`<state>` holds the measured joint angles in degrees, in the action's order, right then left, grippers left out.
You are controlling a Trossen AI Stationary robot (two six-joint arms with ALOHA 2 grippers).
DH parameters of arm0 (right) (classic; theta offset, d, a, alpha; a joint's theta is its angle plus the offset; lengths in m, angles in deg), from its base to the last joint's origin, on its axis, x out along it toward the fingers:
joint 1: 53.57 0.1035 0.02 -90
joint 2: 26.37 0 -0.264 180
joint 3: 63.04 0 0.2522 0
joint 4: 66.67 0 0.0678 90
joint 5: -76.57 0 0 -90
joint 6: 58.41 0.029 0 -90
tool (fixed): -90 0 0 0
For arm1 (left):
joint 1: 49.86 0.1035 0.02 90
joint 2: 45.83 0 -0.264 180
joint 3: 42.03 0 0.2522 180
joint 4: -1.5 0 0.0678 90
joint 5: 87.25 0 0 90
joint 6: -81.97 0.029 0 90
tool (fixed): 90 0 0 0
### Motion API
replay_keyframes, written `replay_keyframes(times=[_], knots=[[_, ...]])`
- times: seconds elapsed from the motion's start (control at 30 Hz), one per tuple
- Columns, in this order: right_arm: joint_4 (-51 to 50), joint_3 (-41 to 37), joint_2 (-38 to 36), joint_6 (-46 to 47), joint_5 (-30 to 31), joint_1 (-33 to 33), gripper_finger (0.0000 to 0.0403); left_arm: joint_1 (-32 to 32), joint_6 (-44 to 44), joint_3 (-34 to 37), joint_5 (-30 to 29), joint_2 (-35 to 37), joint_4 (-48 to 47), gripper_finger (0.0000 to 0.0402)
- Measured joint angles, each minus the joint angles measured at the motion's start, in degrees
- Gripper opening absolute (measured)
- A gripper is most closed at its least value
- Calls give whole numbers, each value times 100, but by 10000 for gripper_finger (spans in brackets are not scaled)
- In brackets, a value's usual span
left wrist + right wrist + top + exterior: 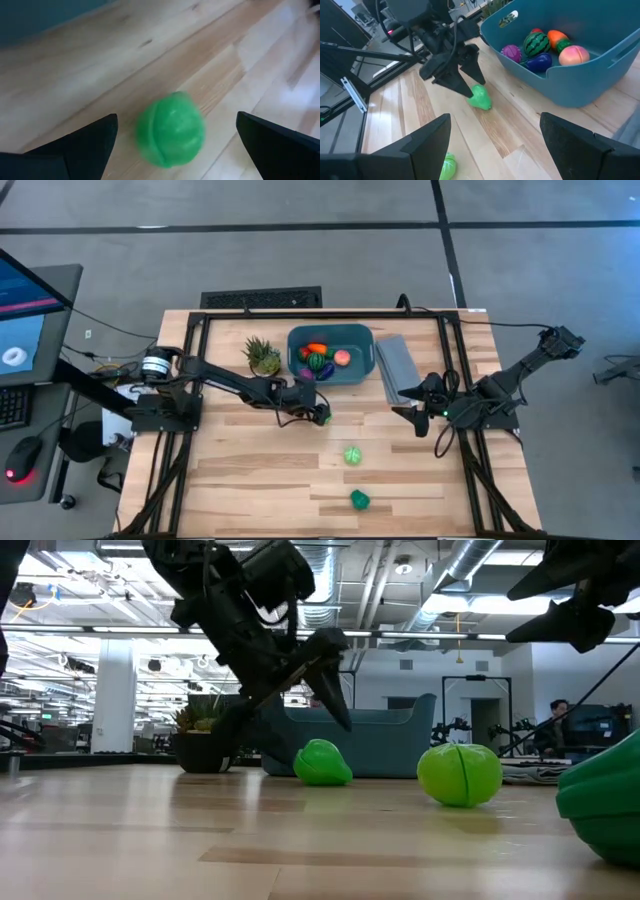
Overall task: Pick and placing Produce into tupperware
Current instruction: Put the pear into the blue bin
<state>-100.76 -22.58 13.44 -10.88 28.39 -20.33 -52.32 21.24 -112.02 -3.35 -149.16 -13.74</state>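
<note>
With fingers spread wide and holding nothing, the left gripper (322,418) hangs over a green pear-shaped piece on the table (250,470), just near of the tub (362,372).

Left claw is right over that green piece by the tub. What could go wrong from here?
1. The pear-shaped green piece sits loose between the open left claw fingers; an off-centre close could roll it away.
2. The tub wall stands close behind, so the lift may clip its rim.
3. The right claw waits open nearby.
</note>
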Motion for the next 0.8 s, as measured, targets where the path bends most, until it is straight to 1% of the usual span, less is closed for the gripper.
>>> replay_keyframes(times=[0.07,0.27,0.33,0.4,0.47,0.57,0.8], knots=[[-2,0,-4,2,2,0,329,0,65,-29,72,-32,-184,397],[-28,-1,2,-1,-1,0,329,-2,308,-465,161,-394,-170,397],[-5,-1,-2,10,0,0,329,0,431,-526,239,-378,-484,397],[-43,0,-6,39,-3,0,329,0,478,-700,268,-570,-355,397],[-23,-3,4,43,0,0,329,0,537,-728,378,-545,-604,397],[-31,-4,34,46,-4,4,329,-6,570,-795,363,-678,-476,397],[-20,0,74,48,-24,2,329,-4,636,-780,415,-649,-493,396]])
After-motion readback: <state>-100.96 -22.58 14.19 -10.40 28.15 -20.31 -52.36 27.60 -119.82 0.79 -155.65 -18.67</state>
